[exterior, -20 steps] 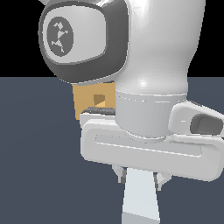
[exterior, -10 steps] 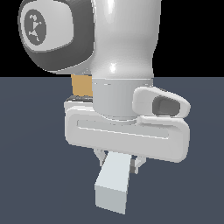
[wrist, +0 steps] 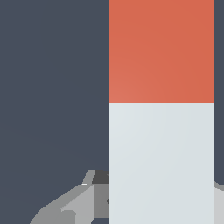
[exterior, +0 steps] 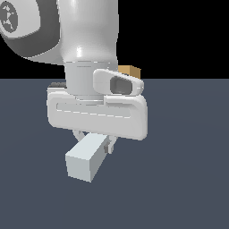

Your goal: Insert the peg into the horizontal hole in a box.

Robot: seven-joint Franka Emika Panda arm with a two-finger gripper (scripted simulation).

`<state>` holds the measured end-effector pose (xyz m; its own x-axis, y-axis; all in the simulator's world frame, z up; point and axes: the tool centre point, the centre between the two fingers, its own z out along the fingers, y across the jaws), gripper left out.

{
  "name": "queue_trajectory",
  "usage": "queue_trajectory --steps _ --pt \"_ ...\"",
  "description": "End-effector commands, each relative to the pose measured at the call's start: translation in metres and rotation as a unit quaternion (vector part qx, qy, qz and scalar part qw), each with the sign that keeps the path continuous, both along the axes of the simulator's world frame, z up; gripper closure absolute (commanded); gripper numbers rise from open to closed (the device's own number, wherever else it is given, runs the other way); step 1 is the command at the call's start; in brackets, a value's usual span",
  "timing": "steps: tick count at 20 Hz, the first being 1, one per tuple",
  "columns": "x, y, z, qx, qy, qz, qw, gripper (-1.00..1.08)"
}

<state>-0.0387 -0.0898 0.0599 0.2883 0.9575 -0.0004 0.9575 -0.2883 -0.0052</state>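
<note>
The tool point(exterior: 94, 142) is clenched on the peg point(exterior: 85, 159), holding it above the surface point(exterior: 188, 179). The box point(exterior: 130, 71) stands far behind, mostly hidden by the arm.

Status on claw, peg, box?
Claw shut on peg, peg off the floor. Box behind arm, mostly hidden; hole unseen. Peg not at box yet.
</note>
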Motion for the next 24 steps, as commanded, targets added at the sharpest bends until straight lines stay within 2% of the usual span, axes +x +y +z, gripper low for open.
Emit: queue_trajectory --steps 1,7,13,18,24 --pt "-0.013 0.011 0.009 0.0 -0.002 -0.007 1.0 1.08" --pt "-0.044 0.036 0.023 0.0 -0.003 -0.021 0.9998 1.08" --pt "-0.066 0.056 0.034 0.0 -0.003 -0.032 0.9995 1.08" --pt "-0.075 0.065 0.039 0.0 -0.003 -0.036 0.9993 1.08" --pt "-0.076 0.067 0.04 -0.001 -0.003 -0.037 0.9993 1.08"
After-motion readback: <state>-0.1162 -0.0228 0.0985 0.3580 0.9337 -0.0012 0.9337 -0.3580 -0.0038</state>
